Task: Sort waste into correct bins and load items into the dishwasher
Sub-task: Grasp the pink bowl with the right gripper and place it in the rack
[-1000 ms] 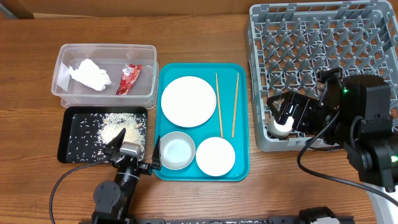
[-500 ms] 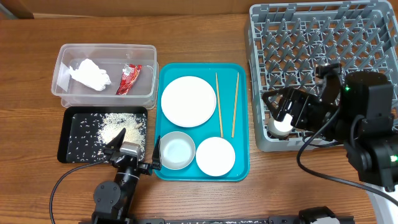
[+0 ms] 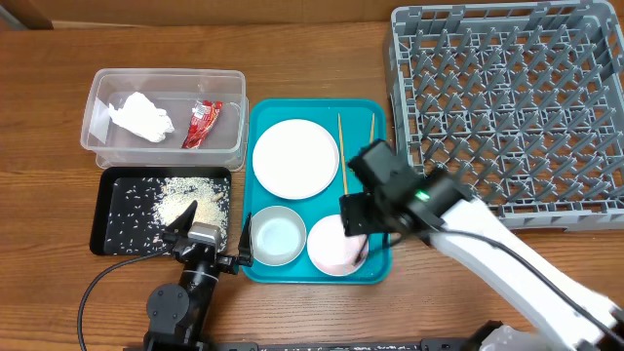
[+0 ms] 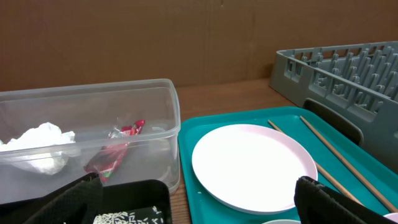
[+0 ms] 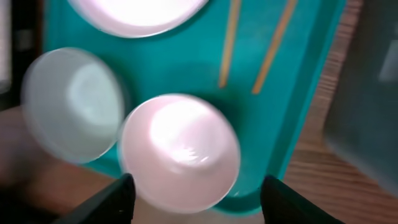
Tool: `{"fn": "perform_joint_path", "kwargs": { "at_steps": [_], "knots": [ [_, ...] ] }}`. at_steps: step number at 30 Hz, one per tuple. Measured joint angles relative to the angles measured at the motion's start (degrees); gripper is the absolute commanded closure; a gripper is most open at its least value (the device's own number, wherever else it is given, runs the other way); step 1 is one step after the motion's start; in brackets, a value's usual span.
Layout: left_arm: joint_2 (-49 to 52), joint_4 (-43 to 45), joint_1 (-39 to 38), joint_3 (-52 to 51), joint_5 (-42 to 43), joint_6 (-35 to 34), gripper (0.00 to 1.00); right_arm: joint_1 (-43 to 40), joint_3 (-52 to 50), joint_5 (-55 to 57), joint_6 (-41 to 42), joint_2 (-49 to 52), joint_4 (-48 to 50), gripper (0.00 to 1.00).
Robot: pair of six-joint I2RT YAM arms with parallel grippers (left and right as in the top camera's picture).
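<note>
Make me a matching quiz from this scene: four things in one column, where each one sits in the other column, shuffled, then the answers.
Things:
1. tissue
2. rice
3. plate
4. rack

Places:
A. on the teal tray
B. in the clear tub
C. straight on the table
D. in the black tray

Pairs: 1-B, 2-D, 3-A, 4-C
</note>
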Motion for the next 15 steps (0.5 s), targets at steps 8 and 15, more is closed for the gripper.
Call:
{"fn": "perform_joint_path", "kwargs": {
  "at_steps": [8, 15],
  "knots": [
    [0.0, 0.0, 0.0, 0.0, 0.0, 0.0, 0.0, 0.0, -0.1, 3.1, -3.8, 16.8, 1.3, 0.48],
    [0.0, 0.0, 0.0, 0.0, 0.0, 0.0, 0.0, 0.0, -0.4, 2.8, -5.4, 20.8, 1.3, 0.88]
  ]
}}
